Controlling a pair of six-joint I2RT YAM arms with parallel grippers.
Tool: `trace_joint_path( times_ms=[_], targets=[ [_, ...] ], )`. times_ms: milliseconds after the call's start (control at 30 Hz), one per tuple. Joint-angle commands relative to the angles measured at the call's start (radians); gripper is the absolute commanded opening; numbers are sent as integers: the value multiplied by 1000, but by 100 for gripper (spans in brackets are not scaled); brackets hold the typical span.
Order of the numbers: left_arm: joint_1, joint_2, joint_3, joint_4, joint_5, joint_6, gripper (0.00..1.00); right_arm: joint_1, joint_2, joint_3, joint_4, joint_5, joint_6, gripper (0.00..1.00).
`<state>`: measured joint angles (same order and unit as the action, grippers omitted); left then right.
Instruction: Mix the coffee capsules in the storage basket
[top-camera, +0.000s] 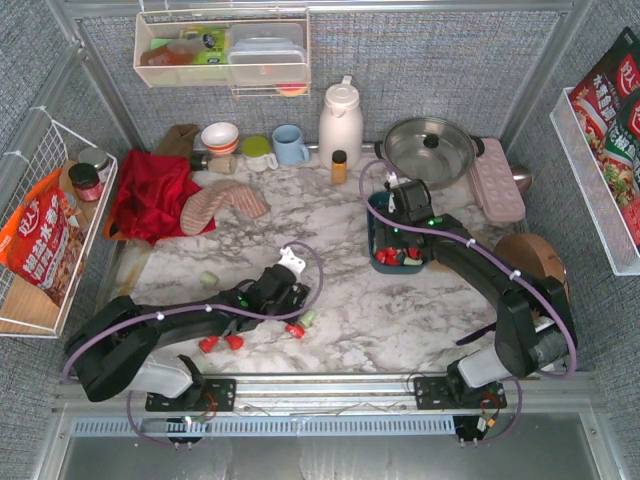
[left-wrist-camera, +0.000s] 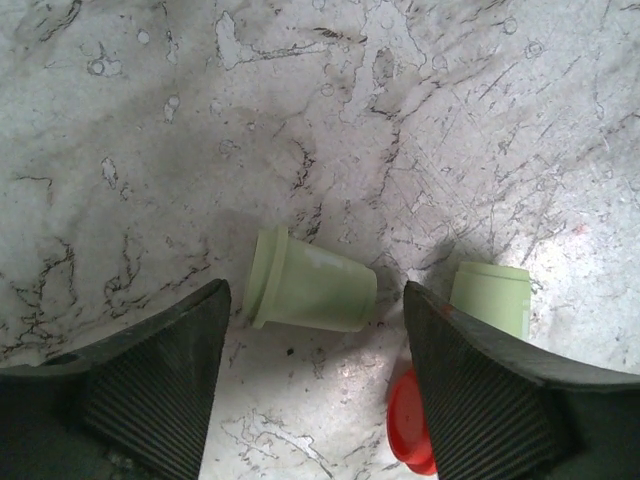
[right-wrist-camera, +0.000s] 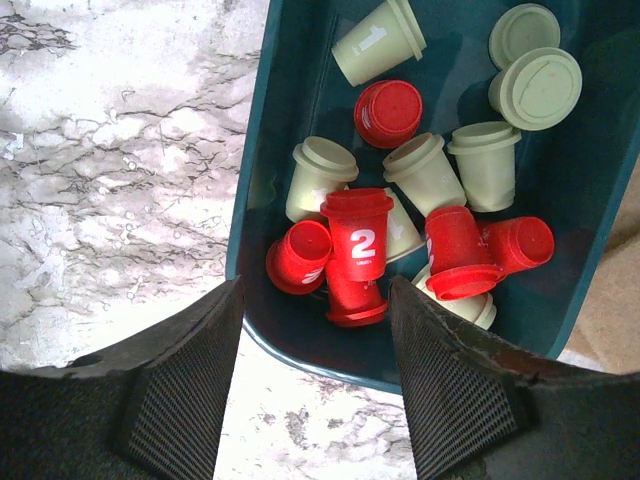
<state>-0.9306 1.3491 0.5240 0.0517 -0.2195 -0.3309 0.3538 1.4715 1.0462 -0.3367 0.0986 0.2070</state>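
Note:
The dark teal storage basket (top-camera: 372, 232) (right-wrist-camera: 290, 100) stands right of centre and holds several red and pale green coffee capsules (right-wrist-camera: 358, 240). My right gripper (top-camera: 402, 222) (right-wrist-camera: 315, 295) hangs open over the basket's near wall with nothing between its fingers. My left gripper (top-camera: 288, 305) (left-wrist-camera: 315, 335) is open low over the marble. A green capsule (left-wrist-camera: 310, 290) lies on its side just beyond the fingertips, untouched. Beside the right finger are another green capsule (left-wrist-camera: 492, 295) (top-camera: 308, 319) and a red capsule (left-wrist-camera: 410, 420) (top-camera: 295, 329). Two more red capsules (top-camera: 220, 343) and a green capsule (top-camera: 209, 278) lie loose at the left.
A red cloth (top-camera: 150, 190) and a striped mitt (top-camera: 222, 203) lie at the back left. Bowls, a blue mug (top-camera: 290, 145), an amber bottle (top-camera: 339, 166), a white jug (top-camera: 340, 120), a lidded pan (top-camera: 430, 148) and a pink tray (top-camera: 497, 180) line the back. Wire racks flank both sides.

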Motion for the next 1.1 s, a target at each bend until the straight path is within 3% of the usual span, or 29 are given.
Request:
trace_joint_path(
  times_ms=[0,200,400,533,733,1067],
  targets=[
    [6,41,29,1,20,37,74,1,7,13,-3,-25,9,64],
    [7,60,57,-22,7,45,63,1,-2,14,-7,-38,16,64],
    [6,-33,54,21,-5,72,57,6,-38,10,-1,-137,48,64],
    [-2,-163,-16,212,18,138,57,25,-89,-18,55,-288,107,62],
    [-4,-262,-159,712,164,280,57,122,-139,-43,186,-441,229,58],
    [-5,-124,-57,788,251,308,57,251,-145,-43,233,-462,259,52]
  ],
)
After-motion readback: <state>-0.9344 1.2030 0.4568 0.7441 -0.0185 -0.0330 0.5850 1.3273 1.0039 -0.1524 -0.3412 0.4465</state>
